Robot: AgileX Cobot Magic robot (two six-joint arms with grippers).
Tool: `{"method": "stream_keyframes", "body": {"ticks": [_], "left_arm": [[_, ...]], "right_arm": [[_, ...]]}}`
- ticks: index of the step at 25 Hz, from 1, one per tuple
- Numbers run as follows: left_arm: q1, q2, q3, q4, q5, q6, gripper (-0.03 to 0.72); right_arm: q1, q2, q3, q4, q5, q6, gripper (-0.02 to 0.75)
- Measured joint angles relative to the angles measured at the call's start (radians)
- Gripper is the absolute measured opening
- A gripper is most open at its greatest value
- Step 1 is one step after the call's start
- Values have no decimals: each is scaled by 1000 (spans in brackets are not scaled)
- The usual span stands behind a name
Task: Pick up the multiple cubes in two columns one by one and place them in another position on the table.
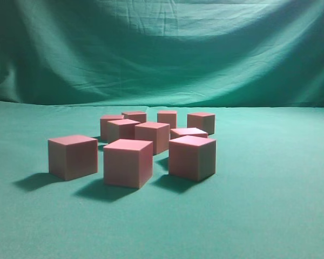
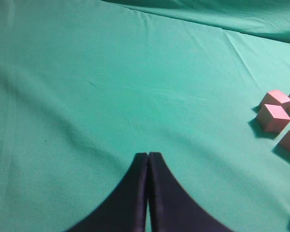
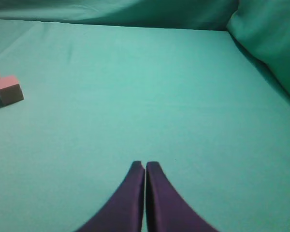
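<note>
The cubes sit bunched near the middle of the table, a little toward its far edge where the backdrop cloth hangs. They are packed unevenly rather than in tidy lines. Neither arm shows from the front. Each wrist view has its own pincer over bare green cloth, well apart from the group. The left gripper has its fingers pressed together with nothing between them, and a few cubes lie off at the right edge of its view. The right gripper is likewise closed and empty, with only one whole cube and a sliver of another at the far left of what it sees.

The risk here, as I judge it, lies in the crowding. The back rows stand so near each other that a jaw coming down beside one cube would likely nudge its neighbour — and a shoved block could turn or slide and spoil the next grasp. The three front cubes stand freer and look the safer first picks. Both pincers would have to spread before descending; coming down closed would just knock a cube aside. The cloth is slightly creased too, so a block set down on a fold might tip or sit crooked.

I count ten cubes from the front — three in front, three behind them, four at the back. There are two grippers.
</note>
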Motion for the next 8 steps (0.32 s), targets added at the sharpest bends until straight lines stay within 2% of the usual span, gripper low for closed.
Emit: {"method": "stream_keyframes", "body": {"ticks": [8], "left_arm": [[0, 0, 0, 0, 0, 0, 0]], "right_arm": [[-1, 0, 0, 2, 0, 0, 0]]}}
